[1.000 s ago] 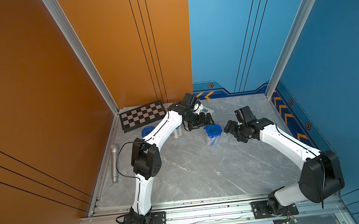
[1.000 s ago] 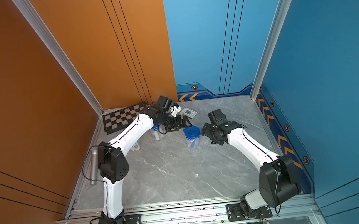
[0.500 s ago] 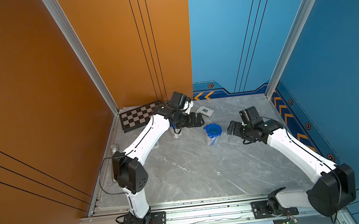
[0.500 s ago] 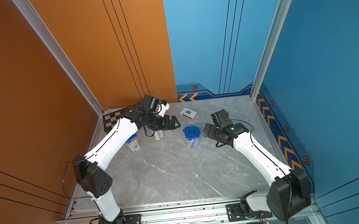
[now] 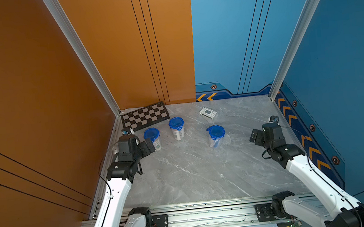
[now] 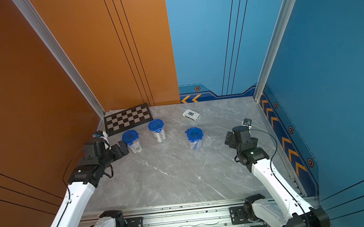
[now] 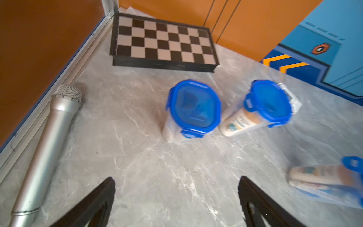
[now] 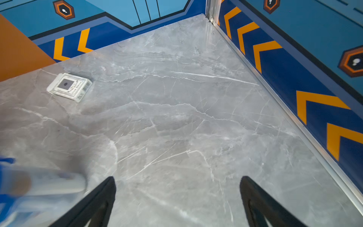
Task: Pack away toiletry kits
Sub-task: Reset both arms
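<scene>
Left gripper (image 7: 176,180): jaws spread wide with nothing between them. It hangs over the bare table (image 5: 194,175), nearer than the chessboard (image 5: 145,116) and off that board's near left corner. It points at the left cup and is short of touching it.
Right gripper (image 8: 176,178): jaws equally wide, holding nothing. It is well apart from the chessboard, far to its right, over bare marble.
Microphone (image 7: 49,137): grey metal, lying along the table's left edge, nearer than the chessboard's left end. It shows clearly only in the left wrist view.
Right cup (image 5: 215,137): upright and lidded, well apart from the chessboard, to its right and nearer. White and blue items show through its clear wall. It is blurred in both wrist views.
Left cup (image 5: 154,140): upright, just in front of the chessboard's near edge.
Far cup (image 5: 177,129): upright, just beside the chessboard's near right corner. A white labelled tube leans against its wall in the left wrist view.
Blue lids (image 7: 193,106): one sits on each of the three cups.
White box (image 5: 208,113): flat, grey label up, to the right of the chessboard at about the same depth, apart from every cup.
Chessboard: lies flat in the far left corner of the table.
</scene>
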